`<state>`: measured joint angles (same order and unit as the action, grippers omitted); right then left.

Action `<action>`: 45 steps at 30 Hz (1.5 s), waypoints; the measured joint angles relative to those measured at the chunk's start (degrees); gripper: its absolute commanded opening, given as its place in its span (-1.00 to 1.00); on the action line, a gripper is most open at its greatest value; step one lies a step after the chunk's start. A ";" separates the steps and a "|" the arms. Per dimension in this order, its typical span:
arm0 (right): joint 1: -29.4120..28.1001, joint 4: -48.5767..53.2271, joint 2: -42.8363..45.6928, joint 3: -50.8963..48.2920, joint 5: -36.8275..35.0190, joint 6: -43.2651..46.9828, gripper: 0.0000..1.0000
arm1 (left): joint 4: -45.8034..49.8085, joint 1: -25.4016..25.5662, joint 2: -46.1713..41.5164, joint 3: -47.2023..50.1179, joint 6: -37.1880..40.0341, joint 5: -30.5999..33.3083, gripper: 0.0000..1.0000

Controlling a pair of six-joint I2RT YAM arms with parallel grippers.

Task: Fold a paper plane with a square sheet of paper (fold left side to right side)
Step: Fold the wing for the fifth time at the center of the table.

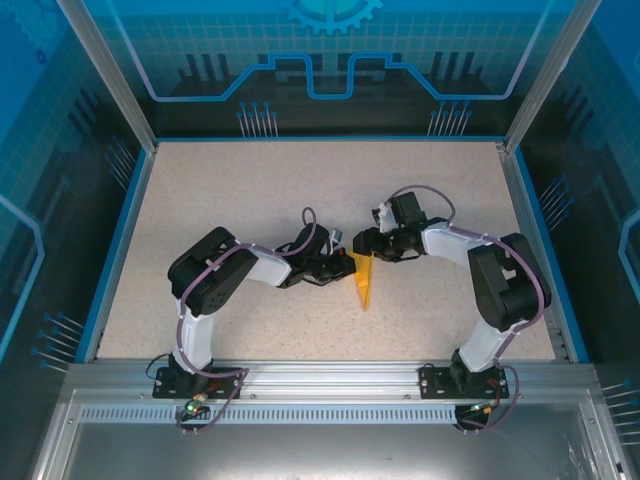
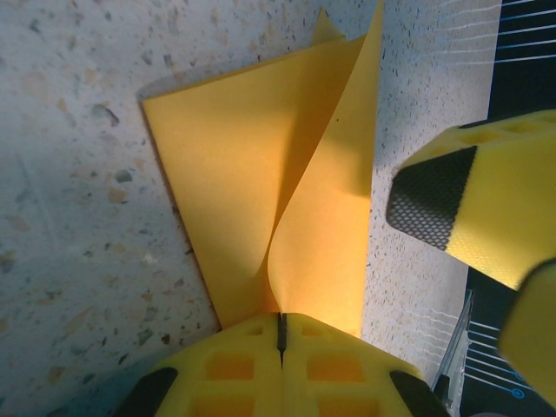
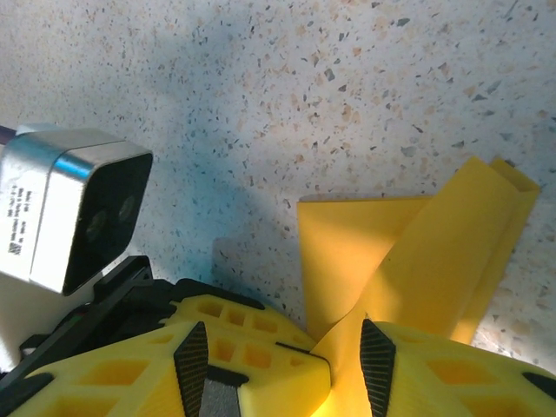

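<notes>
Your overhead view is evenly and softly lit from above: the speckled table (image 1: 250, 200) is bright and sharp, the arms throw only faint shadows, and the blue walls around it stay dim. In your left wrist view the paper plane (image 2: 226, 174) glows orange-yellow with a soft shadow band down its curled flap, while the close yellow fingers (image 2: 234, 369) of the left gripper (image 2: 281, 323) look slightly soft. In your right wrist view a bluish shadow falls across the tabletop left of the paper, and the speckle stays crisp.
</notes>
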<state>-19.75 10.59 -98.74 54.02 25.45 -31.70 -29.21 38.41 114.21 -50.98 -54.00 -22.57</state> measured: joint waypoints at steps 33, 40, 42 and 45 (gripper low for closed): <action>-0.09 0.46 -5.66 1.64 -0.83 1.16 0.03 | -4.94 0.00 0.00 2.49 -3.10 0.63 -1.00; 0.02 1.07 -5.75 1.57 -0.09 1.40 0.02 | -6.16 0.00 -1.33 4.44 -3.17 1.22 -0.71; 0.09 1.03 -5.75 1.53 0.09 1.62 0.02 | -5.35 0.00 -3.23 6.12 -3.10 1.31 -0.60; 0.20 0.96 -5.75 1.44 0.28 1.84 0.02 | -3.06 0.00 -6.60 8.55 -2.80 1.31 -0.43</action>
<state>-19.55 11.55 -104.49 55.46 25.74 -29.87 -32.27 38.41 107.61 -42.44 -56.80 -21.26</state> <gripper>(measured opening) 0.511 0.252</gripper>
